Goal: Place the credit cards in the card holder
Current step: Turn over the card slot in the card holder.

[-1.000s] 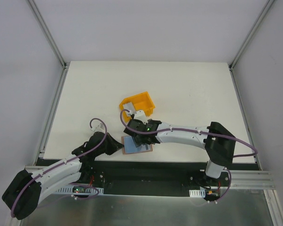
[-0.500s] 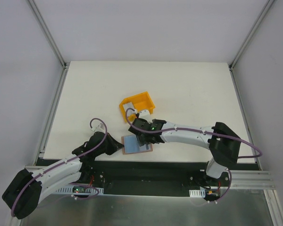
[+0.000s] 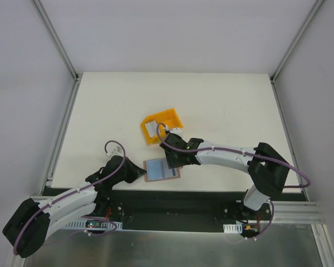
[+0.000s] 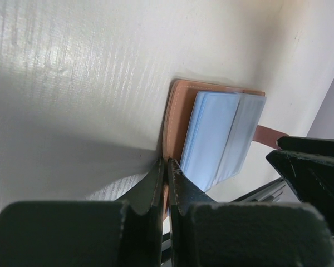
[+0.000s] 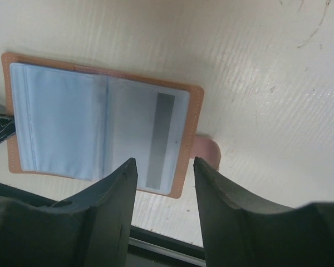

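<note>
Card holder (image 3: pixel 161 169) lies open, flat on the table (image 3: pixel 228 105) near its front edge.
My left gripper (image 4: pixel 167 167) is pinched tight on the card holder's left edge. My right gripper (image 5: pixel 164 162) hangs over its right half, jaws partly apart and holding nothing. A grey-striped credit card (image 5: pixel 156 139) sits in the right sleeve.

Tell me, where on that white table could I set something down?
Bare: the table beyond the yellow bin, plus both side stretches along the rails. Crowded: the near middle, where the open card holder lies with the left gripper at its edge, the right gripper above it.
</note>
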Available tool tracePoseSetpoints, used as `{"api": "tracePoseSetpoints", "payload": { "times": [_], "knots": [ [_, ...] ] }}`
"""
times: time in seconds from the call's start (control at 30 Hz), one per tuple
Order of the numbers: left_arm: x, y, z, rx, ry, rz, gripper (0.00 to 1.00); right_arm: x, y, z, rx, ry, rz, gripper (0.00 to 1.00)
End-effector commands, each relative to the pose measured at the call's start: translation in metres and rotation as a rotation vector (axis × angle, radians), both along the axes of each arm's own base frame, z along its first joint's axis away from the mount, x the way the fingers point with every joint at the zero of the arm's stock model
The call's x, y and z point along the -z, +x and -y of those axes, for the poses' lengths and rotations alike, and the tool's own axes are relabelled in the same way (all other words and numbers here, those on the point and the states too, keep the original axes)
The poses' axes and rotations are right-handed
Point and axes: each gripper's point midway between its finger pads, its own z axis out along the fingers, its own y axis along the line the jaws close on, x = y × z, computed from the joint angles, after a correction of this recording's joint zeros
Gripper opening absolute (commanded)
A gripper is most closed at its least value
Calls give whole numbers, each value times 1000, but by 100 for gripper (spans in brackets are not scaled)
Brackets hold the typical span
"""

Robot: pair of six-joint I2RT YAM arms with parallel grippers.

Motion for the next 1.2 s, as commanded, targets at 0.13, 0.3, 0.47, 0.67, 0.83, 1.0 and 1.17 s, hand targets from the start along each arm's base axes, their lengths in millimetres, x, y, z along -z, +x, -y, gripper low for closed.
{"api": "tracePoseSetpoints", "payload": {
  "times": [0.13, 0.3, 0.47, 0.67, 0.83, 1.0, 1.17],
  "knots": [
    [14, 3, -12, -121, 6, -53, 0, 4, 3, 17, 28, 33, -45, 43],
    [14, 4, -8, -106, 14, -61, 0, 17, 12, 40, 62, -5, -57, 42],
    [15, 4, -3, -94, 10, -81, 0, 17, 27, 51, 60, -16, -60, 42],
    [9, 11, 3, -87, -3, -66, 0, 8, 35, 47, 21, 16, -63, 43],
    [11, 10, 1, -88, 9, -67, 0, -13, 29, 24, -74, 152, -69, 48],
    [14, 8, -2, -87, 16, -67, 0, -57, 28, 13, -131, 273, -5, 54],
    [17, 6, -6, -91, 23, -59, 0, -93, 52, 12, -125, 306, 86, 58]
  ]
}}
